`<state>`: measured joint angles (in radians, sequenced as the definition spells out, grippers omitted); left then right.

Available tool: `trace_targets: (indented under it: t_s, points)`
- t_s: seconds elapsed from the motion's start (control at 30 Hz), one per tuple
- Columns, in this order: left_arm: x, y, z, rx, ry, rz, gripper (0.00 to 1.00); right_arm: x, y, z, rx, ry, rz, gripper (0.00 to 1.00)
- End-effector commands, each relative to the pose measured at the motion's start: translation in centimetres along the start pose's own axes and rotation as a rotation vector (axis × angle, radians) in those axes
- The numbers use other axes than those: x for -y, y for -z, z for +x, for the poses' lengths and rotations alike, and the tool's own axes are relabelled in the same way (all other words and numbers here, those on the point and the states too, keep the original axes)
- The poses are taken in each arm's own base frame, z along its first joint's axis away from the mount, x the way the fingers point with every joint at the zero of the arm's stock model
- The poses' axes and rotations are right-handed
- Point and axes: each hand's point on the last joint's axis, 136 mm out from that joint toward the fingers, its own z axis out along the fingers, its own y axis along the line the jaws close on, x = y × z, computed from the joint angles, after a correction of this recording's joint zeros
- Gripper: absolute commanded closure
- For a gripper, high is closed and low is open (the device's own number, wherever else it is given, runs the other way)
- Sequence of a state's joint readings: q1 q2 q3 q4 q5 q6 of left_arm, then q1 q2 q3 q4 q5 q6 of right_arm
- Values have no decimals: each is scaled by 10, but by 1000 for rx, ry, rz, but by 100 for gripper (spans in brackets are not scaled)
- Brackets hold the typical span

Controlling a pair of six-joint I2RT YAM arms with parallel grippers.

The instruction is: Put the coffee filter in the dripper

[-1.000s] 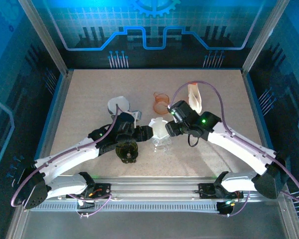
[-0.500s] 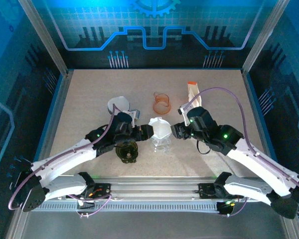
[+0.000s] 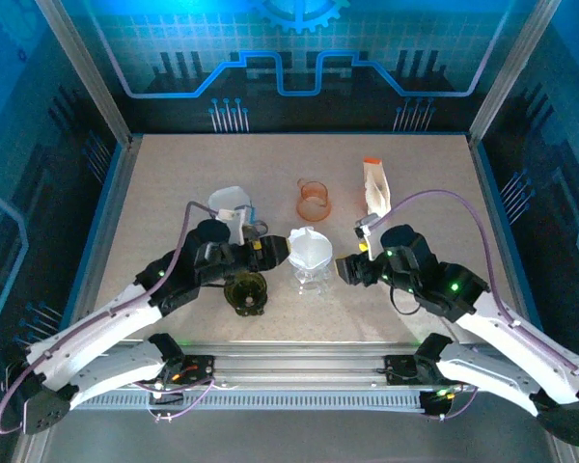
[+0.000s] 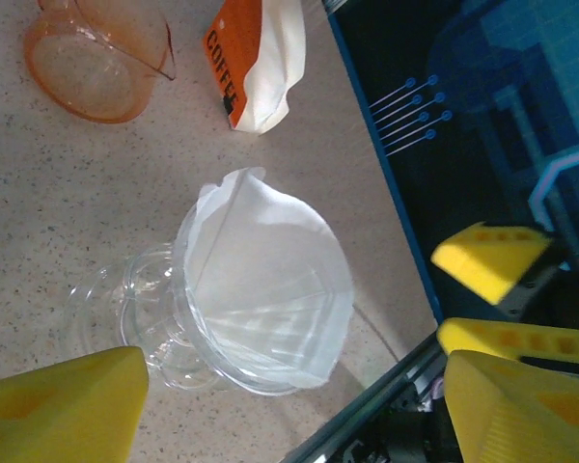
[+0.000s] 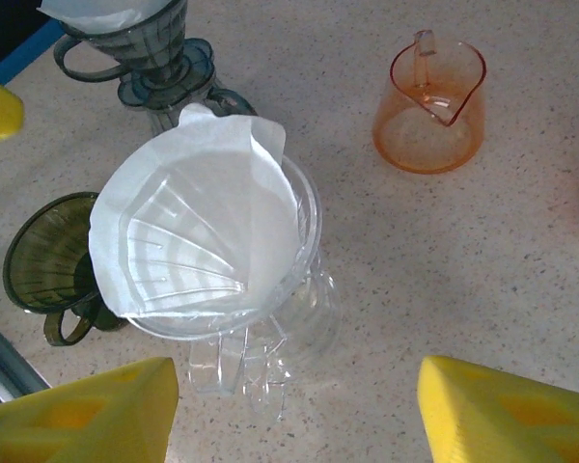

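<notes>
Left claw [image 3: 276, 251] apart, holding nothing | right claw [image 3: 346, 268] apart, also empty | I see the white filter [image 5: 198, 227] sitting in the clear dripper [image 5: 307, 289] between them on the desk [image 5: 521, 289] | bag [image 4: 261, 58] beyond reads "COFFEE", near the orange jug [image 4: 92, 58]

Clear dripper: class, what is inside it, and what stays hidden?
A white paper filter sits open inside the clear dripper, its edge above the rim. Ribs show through the paper; the dripper's bottom is covered.
</notes>
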<state>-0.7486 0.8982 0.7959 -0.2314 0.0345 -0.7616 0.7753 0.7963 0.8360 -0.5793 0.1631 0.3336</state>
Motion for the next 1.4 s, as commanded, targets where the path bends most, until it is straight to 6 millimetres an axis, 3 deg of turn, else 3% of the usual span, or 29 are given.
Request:
trace_targets:
  t_s: [0.0,0.13,0.33,0.67,1.07,1.37]
  points:
    - [2,19,-9,55,4,1,14,-3,2,2,44,-44,-43,32]
    - [-5,38,-9,96,4,-9,11,11,4,8,96,-123,8,22]
    - [-23,56,4,105,23,-38,1,15,2,23,109,-112,8,20]
    - [-55,80,22,139,73,-94,1,1,-43,85,-57,-64,-98,24]
    - [-72,79,33,140,116,-114,1,-22,-80,112,-15,30,-184,35]
    - [-75,79,34,146,118,-124,1,-19,-92,129,-13,67,-160,40]
